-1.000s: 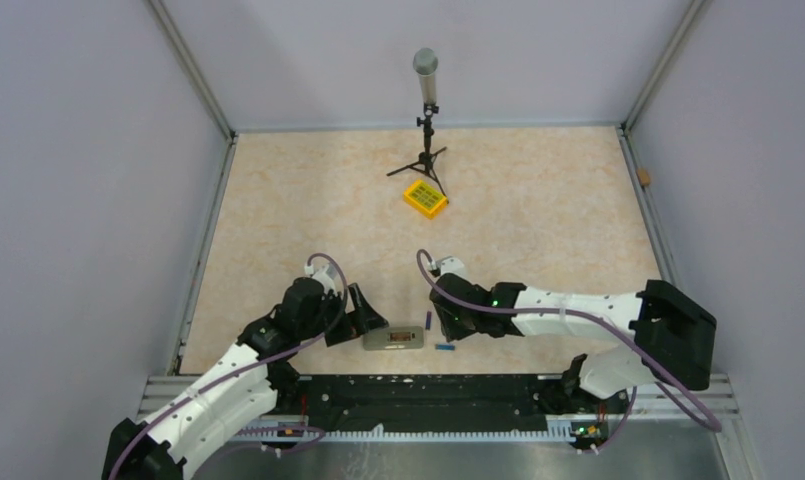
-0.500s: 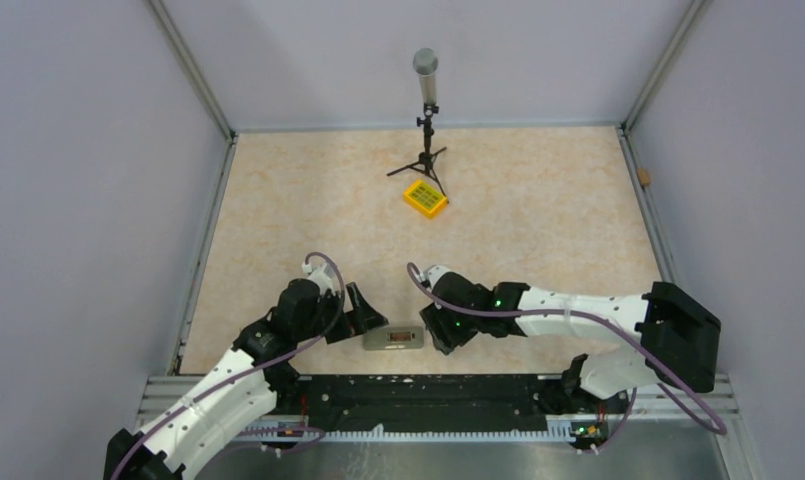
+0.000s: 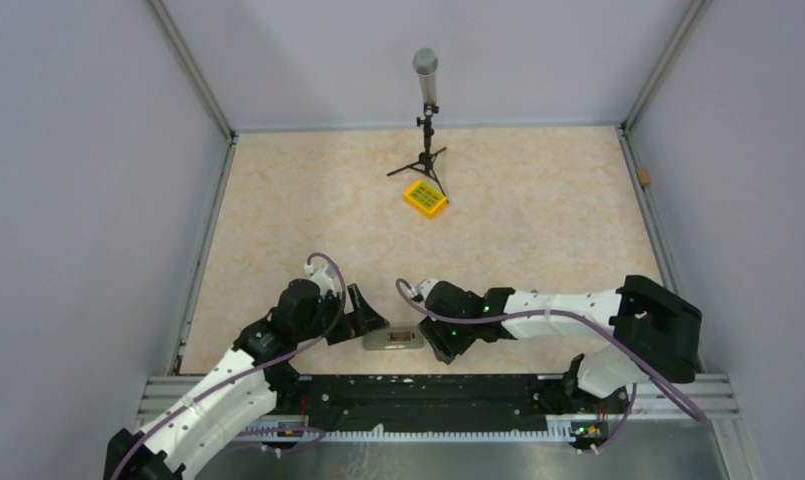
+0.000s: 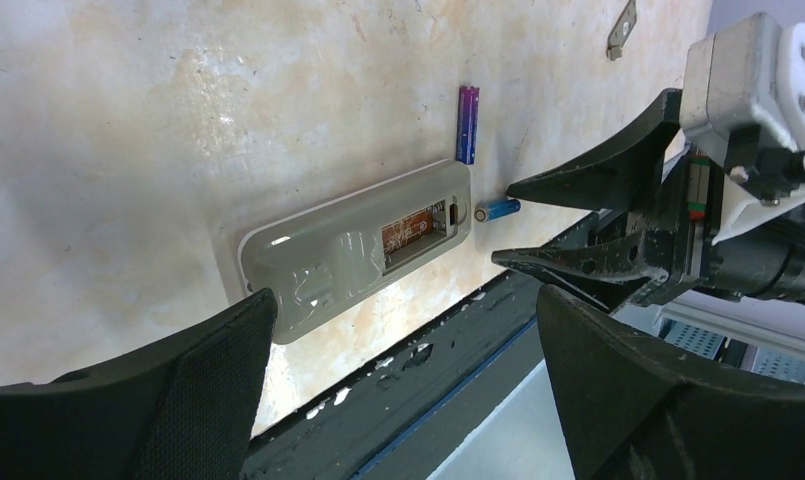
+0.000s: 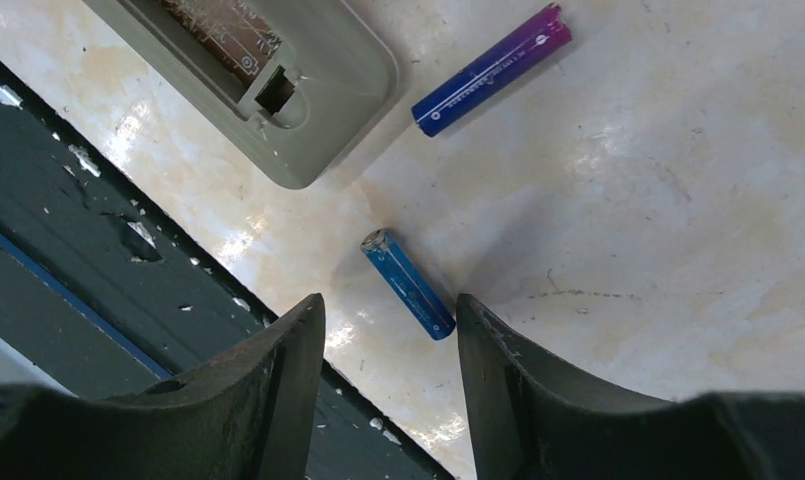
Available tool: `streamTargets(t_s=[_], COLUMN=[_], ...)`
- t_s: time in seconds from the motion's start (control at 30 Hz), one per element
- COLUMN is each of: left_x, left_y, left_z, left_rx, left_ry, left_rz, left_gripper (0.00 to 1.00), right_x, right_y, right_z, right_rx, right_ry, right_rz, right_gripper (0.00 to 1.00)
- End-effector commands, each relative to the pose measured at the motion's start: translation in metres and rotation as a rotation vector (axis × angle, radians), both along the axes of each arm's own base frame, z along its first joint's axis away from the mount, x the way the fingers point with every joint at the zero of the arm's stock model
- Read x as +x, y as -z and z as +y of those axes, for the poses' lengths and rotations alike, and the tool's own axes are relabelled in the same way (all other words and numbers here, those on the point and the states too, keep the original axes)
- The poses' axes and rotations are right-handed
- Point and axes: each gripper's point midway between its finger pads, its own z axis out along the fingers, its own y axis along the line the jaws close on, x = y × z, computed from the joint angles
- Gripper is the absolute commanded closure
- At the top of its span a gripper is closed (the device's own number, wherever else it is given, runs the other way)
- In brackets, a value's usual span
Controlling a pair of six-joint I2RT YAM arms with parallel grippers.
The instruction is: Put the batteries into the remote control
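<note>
Two parted fingers of the right pincer flank one battery.

Beige marbled tabletop between plain lilac walls

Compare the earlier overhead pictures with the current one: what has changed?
The right gripper turned and moved toward the near edge. It now hangs open over the nearer battery, with nothing grasped. The left gripper and remote stayed put.

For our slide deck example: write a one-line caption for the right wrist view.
Open right gripper poised over a blue battery, a second battery and the open-backed remote control beyond.
</note>
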Motion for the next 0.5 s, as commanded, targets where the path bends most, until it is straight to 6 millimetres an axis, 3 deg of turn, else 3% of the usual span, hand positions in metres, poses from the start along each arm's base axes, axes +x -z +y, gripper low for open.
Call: streamTargets(t_s=[0.0,0.3,0.47], left_x=[0.002,0.003,0.002], left_y=[-0.003,0.007,0.009], left_z=[-0.006,0.0,0.003], left_rx=[-0.031,0.006,0.015], left_ry=[0.019,-0.013,-0.021], left_rz=[-0.023,-0.001,0.003], left_gripper=[0.01,0.01,0.01], right_x=[-0.012,-0.013,-0.014], right_y=[0.009,0.017,0.025], right_z=[0.001,-0.012,-0.016], right_rx=[-0.035,-0.134,-0.173], right_ry=[-0.041,-0.021,-0.015], right_rz=[-0.002,-0.064,-0.074], right_gripper=[0.51,0.59,0.72])
